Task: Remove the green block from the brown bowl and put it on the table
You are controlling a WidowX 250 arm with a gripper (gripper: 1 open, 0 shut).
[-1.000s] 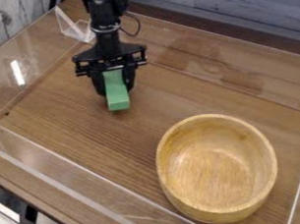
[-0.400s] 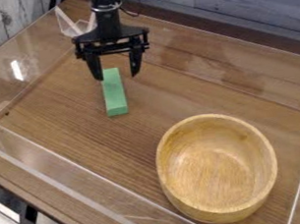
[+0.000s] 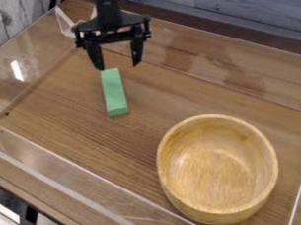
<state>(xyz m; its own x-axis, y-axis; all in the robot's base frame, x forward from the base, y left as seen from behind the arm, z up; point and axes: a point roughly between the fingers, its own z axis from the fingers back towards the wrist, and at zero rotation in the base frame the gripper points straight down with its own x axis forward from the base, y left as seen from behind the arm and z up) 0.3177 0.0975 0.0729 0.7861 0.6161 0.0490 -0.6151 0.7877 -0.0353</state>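
Green block (image 3: 113, 92) lies flat on the counter (image 3: 231, 88), well apart from the empty brown bowl (image 3: 219, 168). Gripper (image 3: 115, 54) hangs just above it, jaws spread wide, holding nothing: placement looks complete.

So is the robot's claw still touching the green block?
Apart. The camera view shows the open gripper lifted above the green block, with bare table visible between its fingertips.
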